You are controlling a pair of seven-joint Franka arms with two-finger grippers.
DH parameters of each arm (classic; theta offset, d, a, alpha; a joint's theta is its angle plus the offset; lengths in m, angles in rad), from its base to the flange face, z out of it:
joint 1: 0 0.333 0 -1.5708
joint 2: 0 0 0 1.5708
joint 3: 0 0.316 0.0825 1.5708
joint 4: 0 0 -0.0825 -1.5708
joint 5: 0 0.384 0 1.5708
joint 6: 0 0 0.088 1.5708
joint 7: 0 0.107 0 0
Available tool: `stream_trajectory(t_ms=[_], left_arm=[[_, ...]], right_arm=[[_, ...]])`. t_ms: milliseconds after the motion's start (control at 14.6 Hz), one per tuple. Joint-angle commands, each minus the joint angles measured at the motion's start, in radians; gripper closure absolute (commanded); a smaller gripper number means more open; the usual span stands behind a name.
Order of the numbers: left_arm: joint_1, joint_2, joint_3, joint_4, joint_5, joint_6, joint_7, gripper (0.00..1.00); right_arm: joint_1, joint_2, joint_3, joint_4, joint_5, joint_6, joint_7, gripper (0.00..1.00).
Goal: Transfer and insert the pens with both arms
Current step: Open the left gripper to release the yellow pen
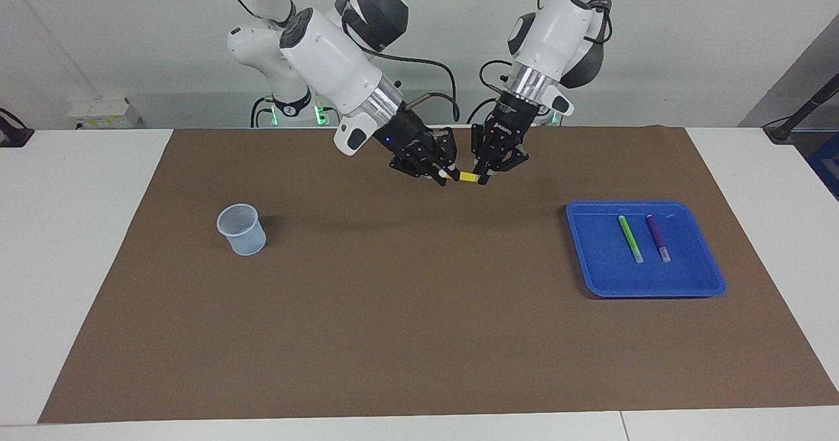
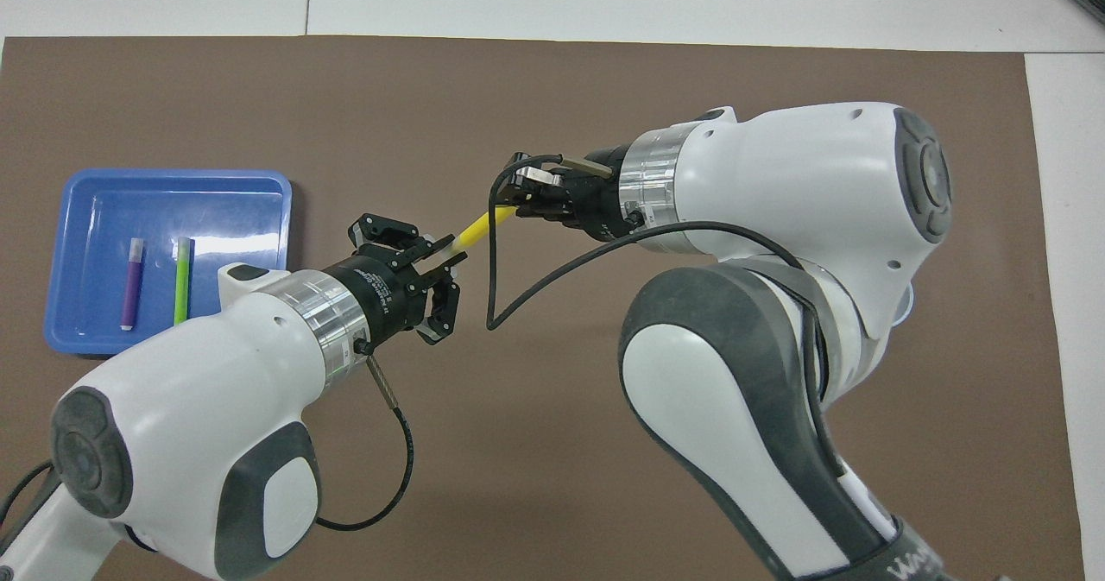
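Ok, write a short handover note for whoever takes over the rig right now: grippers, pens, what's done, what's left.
Left gripper: shut on the yellow pen, up over the brown mat, between the cup and the tray.
Right gripper: part open, closing on the same pen's other end, the yellow end; the handover is mid-way and only the left gripper holds it so far.
Green pen and purple pen: lying side by side in the blue tray at the left arm's end.
Cup: upright at the right arm's end, no pen visible in it.
Done: yellow pen picked from the tray side.
Left: finish the pass, insert it in the cup, then the other two.
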Motion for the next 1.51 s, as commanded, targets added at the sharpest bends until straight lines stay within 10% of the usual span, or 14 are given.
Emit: stream_trajectory(t_ms=[0,343,891,1233,1439], left_arm=[[-0.013,-0.040,0.008,-0.034,0.019,0.014,-0.032,1.00],[-0.013,-0.040,0.002,-0.034,0.018,0.012,-0.033,1.00],[-0.012,-0.040,0.000,-0.033,0.042,0.015,-0.032,1.00],[-0.008,-0.040,0.000,-0.031,0.048,0.015,-0.032,0.00],[-0.008,-0.040,0.000,-0.031,0.050,0.017,-0.032,0.00]], right_arm=[[-0.009,0.003,0.006,0.003,0.003,0.030,0.004,0.82],[-0.009,0.004,0.008,0.003,0.003,0.043,0.004,1.00],[-0.011,0.003,0.008,0.003,0.004,0.043,-0.001,1.00],[-0.011,0.000,0.008,0.003,0.003,0.041,0.000,1.00],[-0.011,-0.003,0.001,0.000,-0.020,0.024,-0.019,1.00]])
